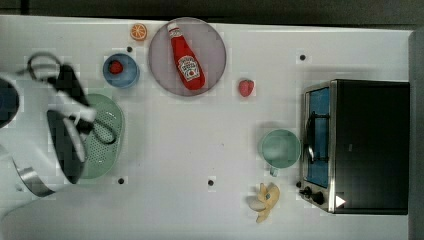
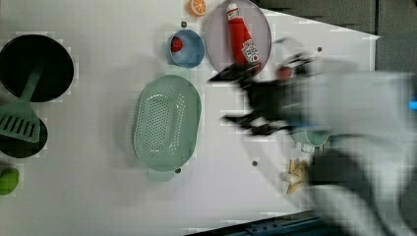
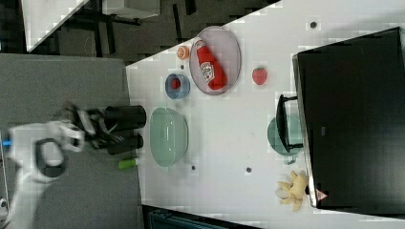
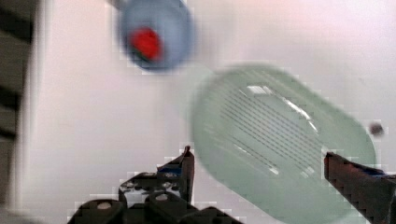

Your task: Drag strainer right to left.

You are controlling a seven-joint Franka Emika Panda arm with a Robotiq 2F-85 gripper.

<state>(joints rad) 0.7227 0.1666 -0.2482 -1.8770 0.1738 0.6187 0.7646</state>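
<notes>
The strainer (image 2: 167, 123) is a pale mint-green oval colander with rows of small holes, lying flat on the white table. It sits at the top view's left (image 1: 107, 137), partly under my arm (image 1: 65, 130). The right view shows the strainer (image 3: 168, 136) near the table's left edge. My gripper (image 2: 233, 97) is blurred and stands open, apart from the strainer, on the left view's right of it. In the wrist view the strainer (image 4: 280, 154) lies below, and the open gripper (image 4: 259, 161) holds nothing between its dark fingertips (image 4: 187, 161).
A blue bowl (image 1: 121, 70) with a red berry sits close beside the strainer. A plate (image 1: 215, 45) holds a ketchup bottle (image 1: 187, 57). An orange slice (image 1: 138, 31), strawberry (image 1: 245, 88), mint mug (image 1: 279, 147), banana (image 1: 266, 201) and toaster oven (image 1: 365, 145) are also there. A black pan (image 2: 35, 66) and spatula (image 2: 19, 125) are at the left view's left.
</notes>
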